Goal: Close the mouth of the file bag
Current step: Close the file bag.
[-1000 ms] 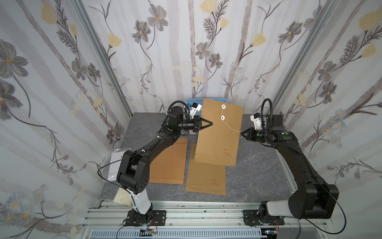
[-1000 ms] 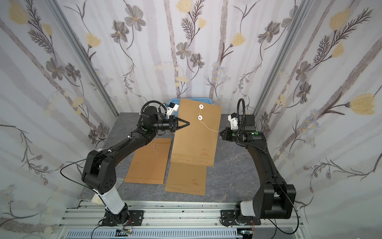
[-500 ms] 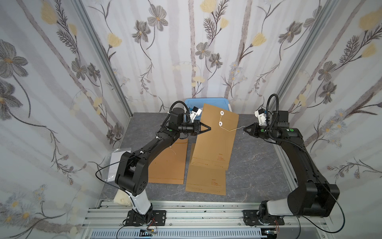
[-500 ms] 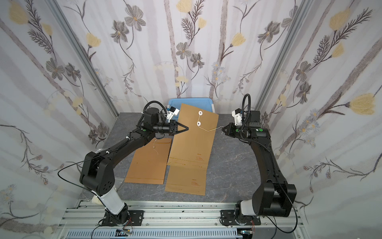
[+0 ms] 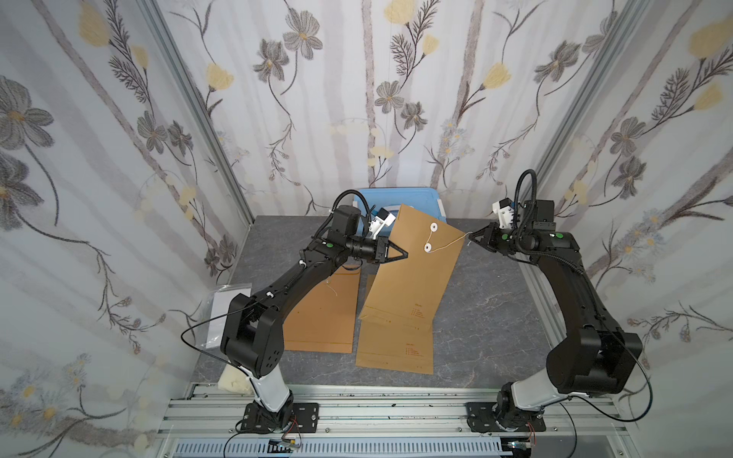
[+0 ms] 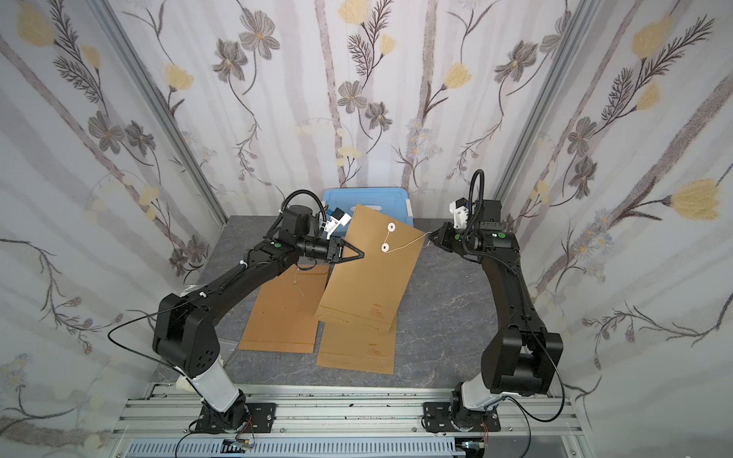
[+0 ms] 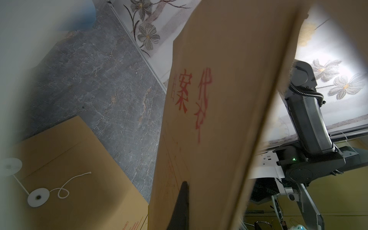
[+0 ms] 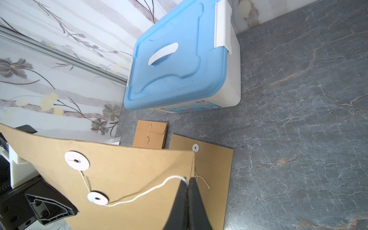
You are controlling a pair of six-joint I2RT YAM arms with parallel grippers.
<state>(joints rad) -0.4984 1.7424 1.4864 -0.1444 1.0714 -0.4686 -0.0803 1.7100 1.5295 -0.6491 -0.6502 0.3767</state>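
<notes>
The file bag is a brown kraft envelope, lifted and tilted above the table, its lower edge over another bag. My left gripper is shut on its left edge; in the left wrist view one dark finger lies against the bag and the other finger is hidden behind it. Two white discs sit near the bag's mouth. The white string runs from the lower disc to my right gripper, which is shut on its end.
A blue-lidded box stands at the back wall. Two more brown bags lie flat on the grey table: one at the left, one under the lifted bag. A clear sleeve lies at the left edge.
The left gripper has come down a little and the bag has tilted further, its top leaning right. The right gripper has drawn up and back with the string.
</notes>
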